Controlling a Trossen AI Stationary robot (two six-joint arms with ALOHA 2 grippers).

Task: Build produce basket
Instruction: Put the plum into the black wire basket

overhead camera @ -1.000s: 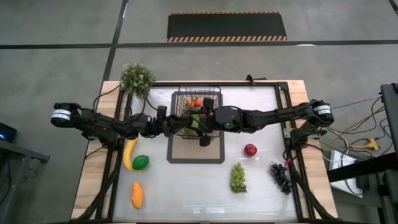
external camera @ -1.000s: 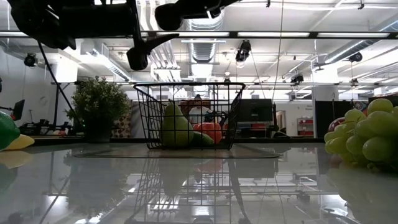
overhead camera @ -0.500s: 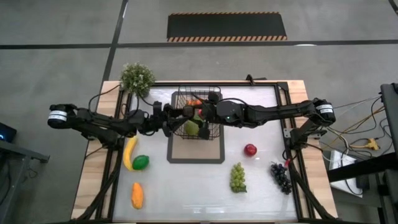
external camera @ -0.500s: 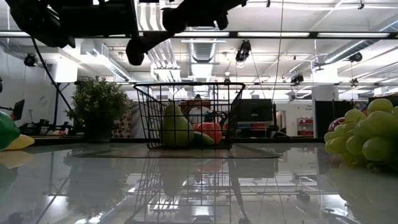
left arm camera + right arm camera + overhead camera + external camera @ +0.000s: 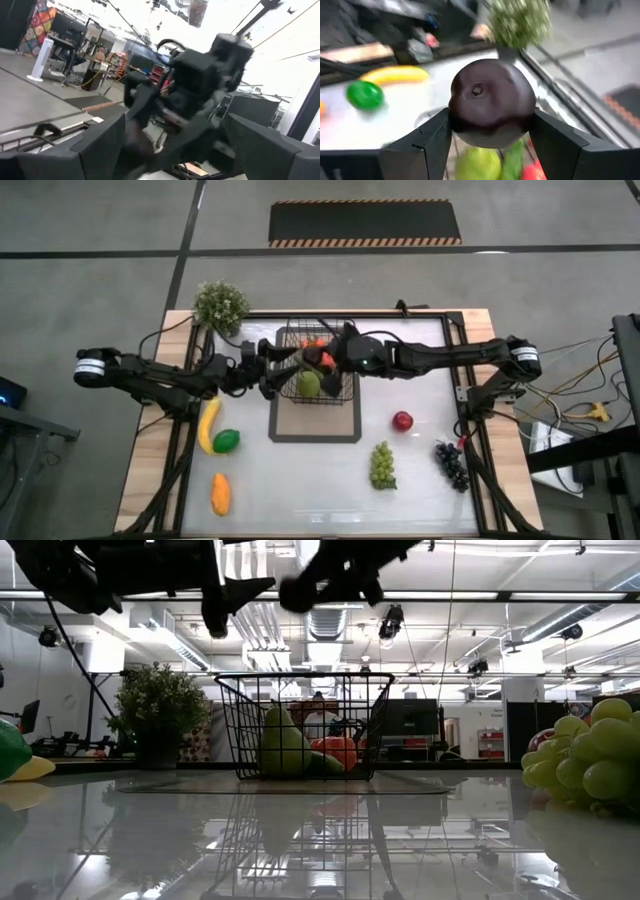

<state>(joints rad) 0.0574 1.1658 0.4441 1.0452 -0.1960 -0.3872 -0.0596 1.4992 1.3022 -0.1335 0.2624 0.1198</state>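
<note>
The black wire basket (image 5: pixel 316 370) stands on a dark-bordered mat (image 5: pixel 315 426), with a green pear (image 5: pixel 280 743) and a red tomato (image 5: pixel 336 750) inside. My right gripper (image 5: pixel 491 131) hangs over the basket (image 5: pixel 324 360), shut on a dark round fruit (image 5: pixel 491 102). My left gripper (image 5: pixel 268 372) floats just left of the basket. It is open and empty, its fingers wide apart in the left wrist view (image 5: pixel 170 150), facing the right arm's hand. A banana (image 5: pixel 208 425), lime (image 5: pixel 226 441), orange piece (image 5: pixel 220 494), red apple (image 5: pixel 402 421), green grapes (image 5: pixel 382 465) and dark grapes (image 5: pixel 451 464) lie on the table. My right gripper pinches the dark round fruit by its two opposite sides (image 5: pixel 456 120) between the two fingers. The fingers come from the table's right, nearly level. The fruit is lifted clear above the basket, its stem dimple (image 5: pixel 477 91) turned back toward the wrist.
A potted plant (image 5: pixel 220 305) stands at the far left corner. Both arms meet over the table's far middle. The loose fruit lies along the near half, left and right of the mat.
My right gripper, still shut on the dark fruit, has rolled its wrist and moved toward the far edge over the basket. My left gripper has rolled about its own axis and drawn back slightly toward the table's left, staying open.
</note>
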